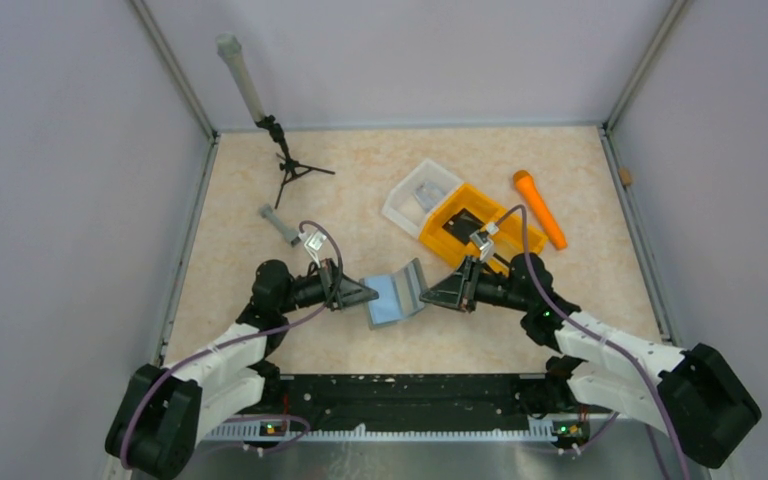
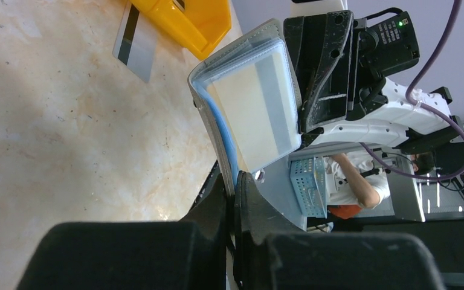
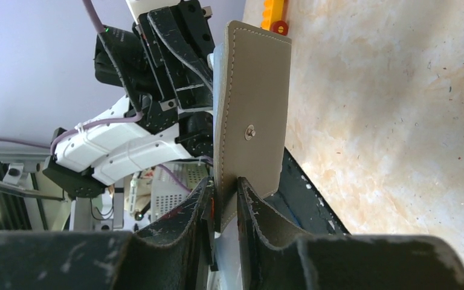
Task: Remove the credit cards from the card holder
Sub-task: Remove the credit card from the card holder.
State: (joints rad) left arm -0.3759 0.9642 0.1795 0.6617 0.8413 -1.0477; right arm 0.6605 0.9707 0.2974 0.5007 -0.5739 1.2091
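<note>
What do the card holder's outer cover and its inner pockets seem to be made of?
The card holder's cover looks like matte grey leather or imitation, given the stitched edge and metal snap. Its inner pockets look like clear, slightly glossy plastic: the contents show through.

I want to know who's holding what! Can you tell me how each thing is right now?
card holder: open in a V, gripped on one side.
left tool: shut on one panel of the card holder.
right tool: slightly open around the other panel.
blue card: tucked inside the card holder.
dark card: out, lying in the orange bin.
grey card: out, lying in the clear tray.
</note>
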